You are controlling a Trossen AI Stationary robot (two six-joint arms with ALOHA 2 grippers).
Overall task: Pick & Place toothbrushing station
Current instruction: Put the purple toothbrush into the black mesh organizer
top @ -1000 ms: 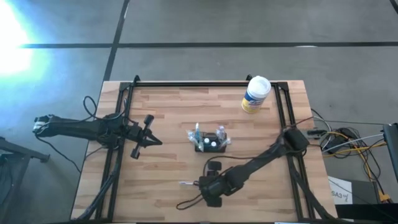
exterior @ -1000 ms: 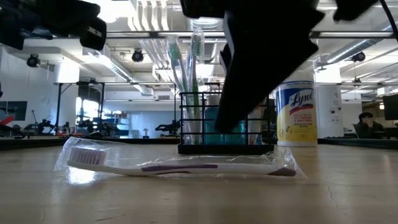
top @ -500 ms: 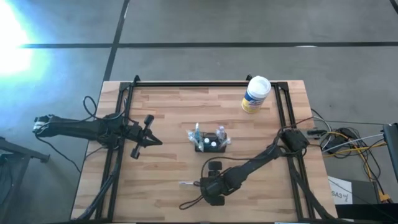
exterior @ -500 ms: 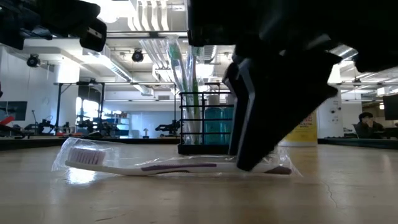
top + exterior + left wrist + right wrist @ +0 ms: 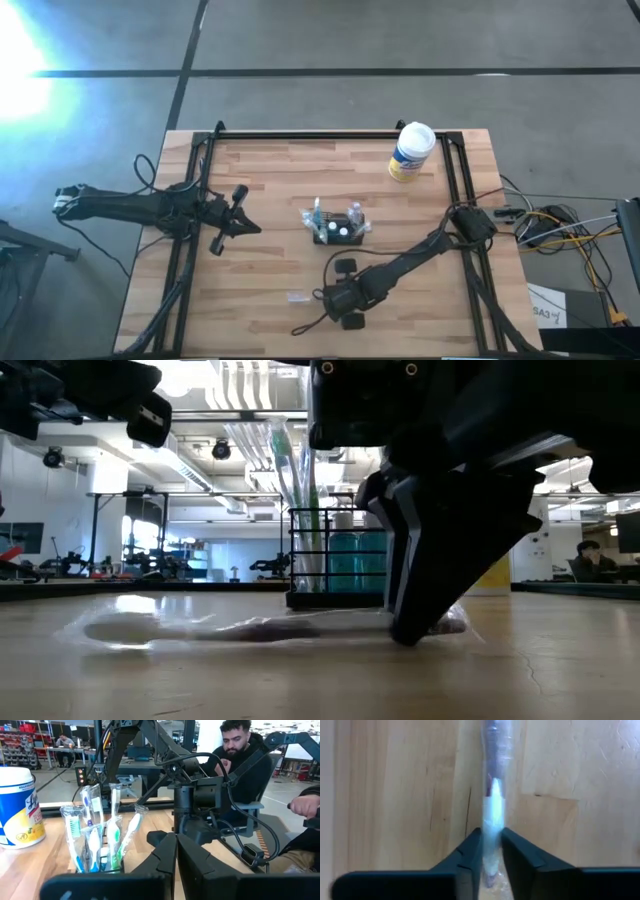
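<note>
The toothbrushing station (image 5: pixel 335 228) is a small black holder with several wrapped brushes standing in it, at the middle of the table; it also shows in the low view (image 5: pixel 335 565). Nearer the front edge a plastic-wrapped toothbrush (image 5: pixel 299 296) (image 5: pixel 240 628) lies flat on the wood. My right gripper (image 5: pixel 328 298) (image 5: pixel 491 840) is down on its handle end, shut on it. My left gripper (image 5: pixel 250 228) (image 5: pixel 176 852) hovers shut at the table's left, pointing level at the station. My right gripper pinches the wrapped toothbrush's handle (image 5: pixel 492 820), close to its end away from the bristles, between its two fingers. The fingers (image 5: pixel 410 620) come from above, steeply slanted, and lie across the brush. The toothbrush lies on the table along its length.
A white-and-yellow wipes canister (image 5: pixel 412 152) stands at the far right of the table. A loose black cable (image 5: pixel 310 325) trails by the front edge. Black rails (image 5: pixel 452 180) run along the table's sides. People (image 5: pixel 240 750) sit beyond the table.
My right gripper has sunk onto the wrapped toothbrush and shut on its handle end. The toothbrush has stirred on the table under the hold. My left gripper has kept its place.
</note>
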